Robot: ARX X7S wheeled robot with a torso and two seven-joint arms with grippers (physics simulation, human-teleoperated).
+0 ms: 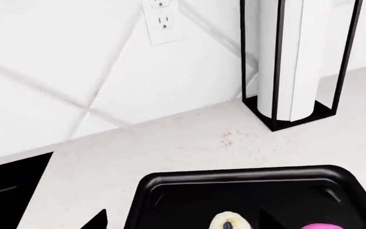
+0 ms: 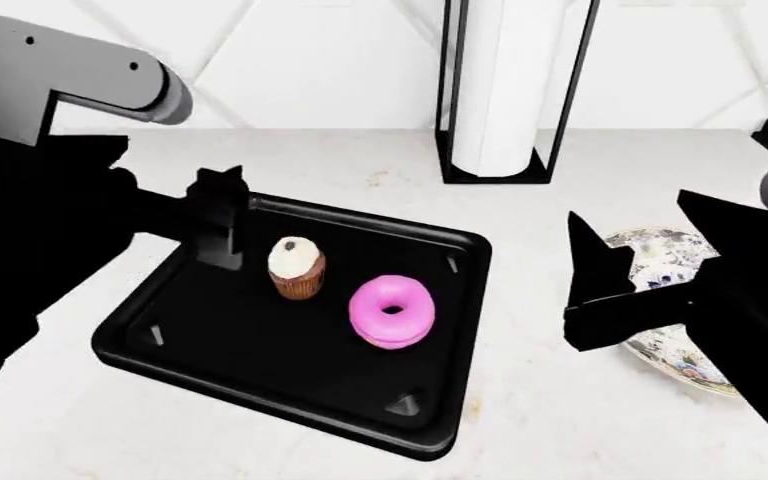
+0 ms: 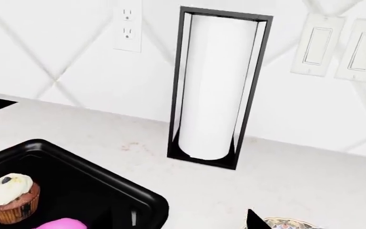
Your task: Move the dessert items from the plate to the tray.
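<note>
The glossy black tray [image 2: 197,345] lies mid-counter and holds both dessert items. The cupcake [image 2: 296,266] stands upright and the pink donut [image 2: 391,311] lies beside it. My left gripper [image 2: 221,225] is open and empty above the tray's far left rim. In the left wrist view [image 1: 183,224] its fingertips [image 1: 97,220] straddle part of the tray [image 1: 170,183] and the cupcake's frosting [image 1: 228,223], with a sliver of donut [image 1: 323,226] to their right. My right gripper [image 2: 574,275] is open and empty between the tray and the floral plate [image 2: 658,245], which it partly hides. The right wrist view shows the cupcake [image 3: 11,198], the tray [image 3: 75,167] and the plate's rim [image 3: 288,223].
A paper towel roll in a black wire holder [image 2: 502,90] stands against the tiled wall behind the tray. There are wall outlets [image 3: 127,28] and light switches [image 3: 339,45]. A black basin edge [image 1: 11,191] lies to the tray's left.
</note>
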